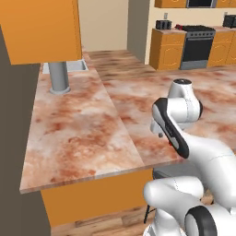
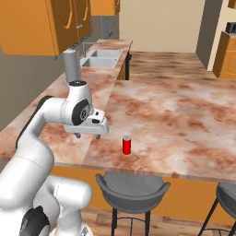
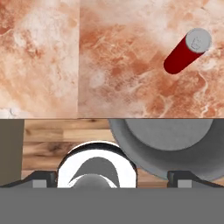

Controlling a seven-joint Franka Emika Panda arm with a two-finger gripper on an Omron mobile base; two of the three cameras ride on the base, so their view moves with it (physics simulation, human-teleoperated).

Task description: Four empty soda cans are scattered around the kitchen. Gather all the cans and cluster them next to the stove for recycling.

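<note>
Right base view: tool (image 2: 87,136) open and empty above the marbled surface (image 2: 184,124), red soda can (image 2: 126,144) upright just beside it near the front edge over a stool (image 2: 131,186), liable to topple off if clipped sideways.

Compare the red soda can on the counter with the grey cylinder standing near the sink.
The red soda can is short, with a silver top; the grey cylinder is much taller, thicker and plain grey. The can stands near the counter's front edge above a stool; the cylinder stands farther back by the sink. Both stand upright on the marbled counter.
</note>
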